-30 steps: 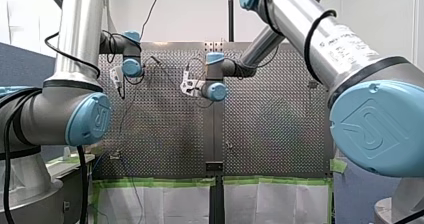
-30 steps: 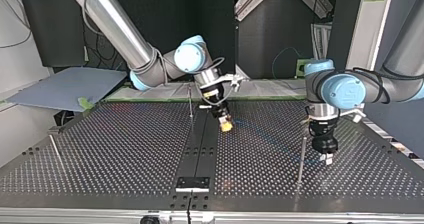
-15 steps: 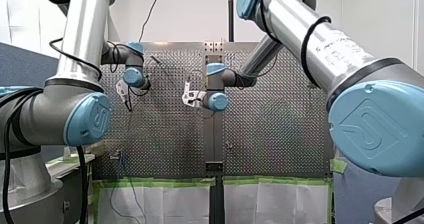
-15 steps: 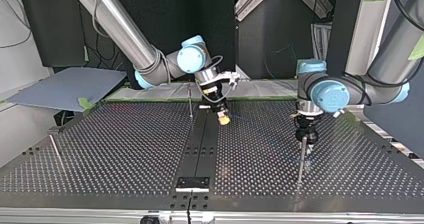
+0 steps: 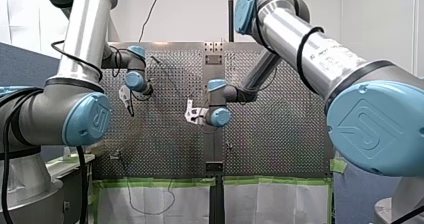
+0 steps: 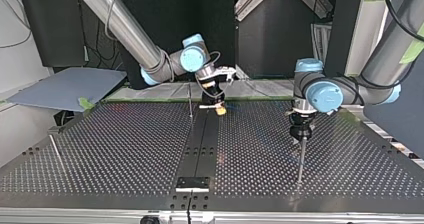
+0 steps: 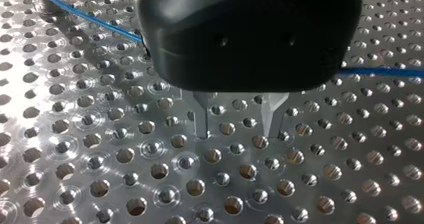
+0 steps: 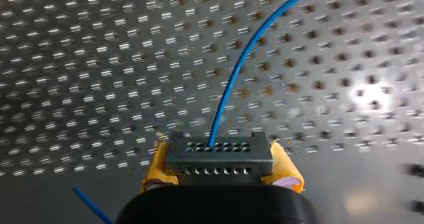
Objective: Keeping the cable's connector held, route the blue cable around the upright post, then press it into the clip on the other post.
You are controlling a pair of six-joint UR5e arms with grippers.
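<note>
Two metal fingers (image 7: 201, 115) of my left gripper (image 7: 237, 134) stand parted in the left wrist view, tips close to the perforated table (image 7: 100, 159), nothing between them; one blue cable (image 7: 85, 16) passes behind the black gripper body, which hides its middle stretch, well back from the fingertips. Right wrist view: two yellow pads (image 8: 156, 164) of my right gripper (image 8: 222, 164) are clamped on one dark connector (image 8: 220, 153), and the cable leaves the connector's face and curves away over the table; a second short blue stretch beside the gripper body is cut off. Top view: three thin upright posts, the middle post (image 6: 190, 104) just beside my right gripper, the right-hand post (image 6: 301, 159) with its top meeting my left gripper, the left-hand post (image 6: 56, 151) well apart; the cable is too faint to trace, and which post carries the clip cannot be told. Front view: both grippers point away, fingers hidden.
</note>
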